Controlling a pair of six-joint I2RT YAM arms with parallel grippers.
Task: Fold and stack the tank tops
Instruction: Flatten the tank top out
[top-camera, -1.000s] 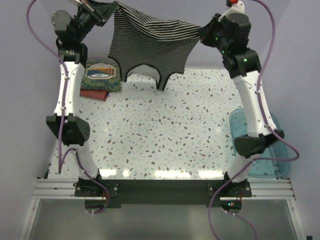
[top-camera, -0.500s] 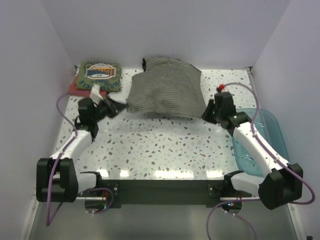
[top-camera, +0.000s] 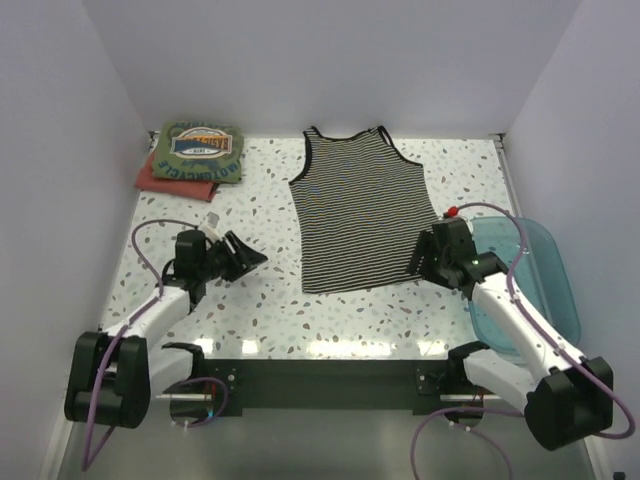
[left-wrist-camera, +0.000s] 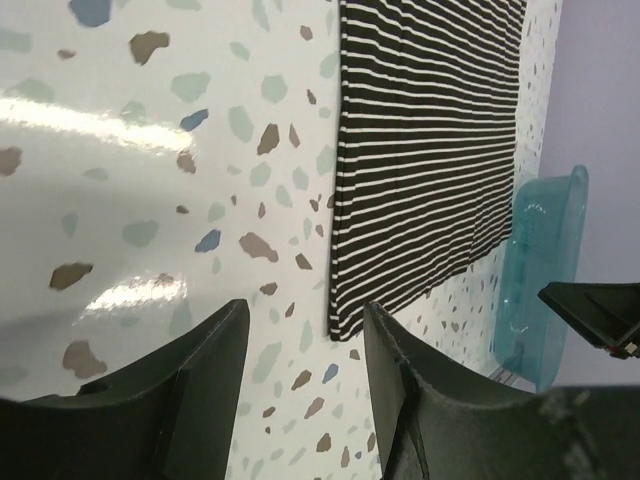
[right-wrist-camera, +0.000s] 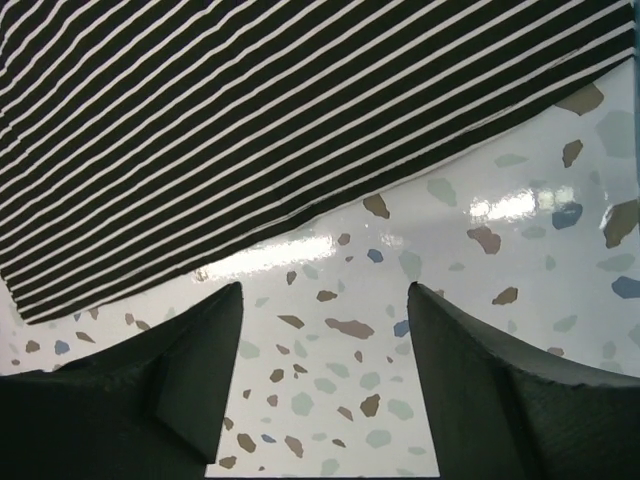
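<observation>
The black-and-white striped tank top (top-camera: 365, 210) lies flat and spread out in the middle of the table, straps toward the back wall. A folded olive green tank top (top-camera: 198, 155) with a printed graphic rests on a folded red one (top-camera: 158, 180) at the back left. My left gripper (top-camera: 250, 256) sits low, left of the striped top's hem corner, open and empty. My right gripper (top-camera: 413, 263) is open and empty just off the hem's right corner. In the wrist views, the hem (left-wrist-camera: 345, 325) lies beyond the left gripper (left-wrist-camera: 305, 320), and the striped cloth (right-wrist-camera: 280, 110) beyond the right gripper (right-wrist-camera: 323, 295).
A translucent blue plastic basket (top-camera: 545, 285) stands at the right edge of the table, close beside the right arm; it also shows in the left wrist view (left-wrist-camera: 545, 270). White walls close in the back and both sides.
Both arms came down from holding the striped top stretched in the air. The top now lies flat, both grippers have opened and let go, and they have drawn back toward the near edge.
</observation>
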